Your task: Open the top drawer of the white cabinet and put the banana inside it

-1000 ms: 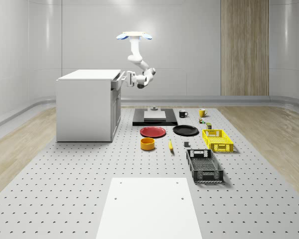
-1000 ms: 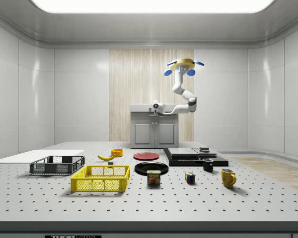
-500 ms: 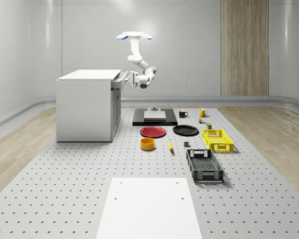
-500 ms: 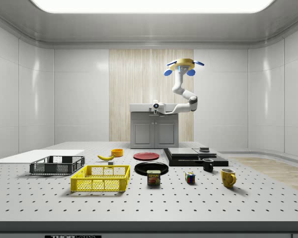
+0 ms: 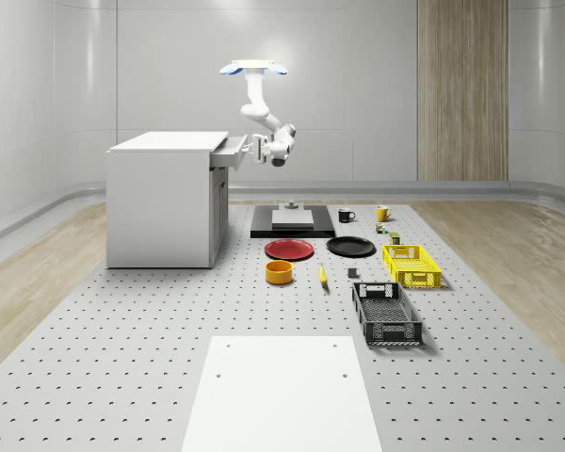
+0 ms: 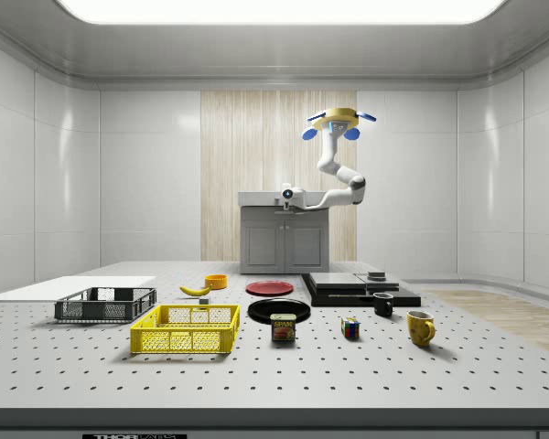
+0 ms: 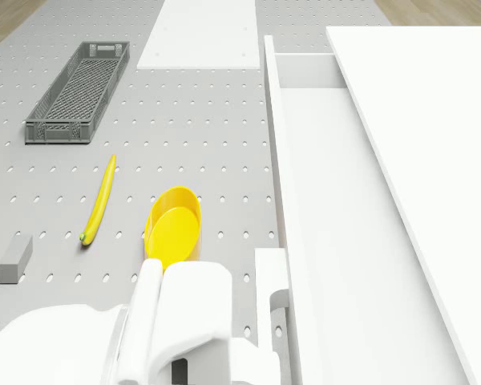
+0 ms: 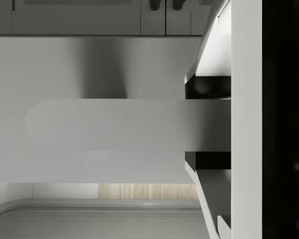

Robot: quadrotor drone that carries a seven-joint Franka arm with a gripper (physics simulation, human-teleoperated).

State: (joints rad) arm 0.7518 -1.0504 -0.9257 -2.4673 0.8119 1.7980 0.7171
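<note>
Pale walls and a pegboard surface [image 5: 122, 377] frame the whole-scene view, where the drawer [image 5: 228, 151] juts farther from the cabinet [image 5: 165, 202] than a second ago, and the arm's wrist has shifted with it. The drone [image 5: 254, 68] hovers at the same spot, above and beside the cabinet's front. The banana [image 5: 322, 275] lies on the surface, just at 3 o'clock of the orange bowl [image 5: 279, 272].

From the side view, the gripper [image 6: 288, 194] sits at the drawer front.

From the drone view, the drawer [image 7: 321, 208] is open; the banana [image 7: 99, 200] is slim, yellow, with a greenish tip.

From the wrist view, two dark fingers [image 8: 208, 86] clamp the handle [image 8: 119, 140].
</note>
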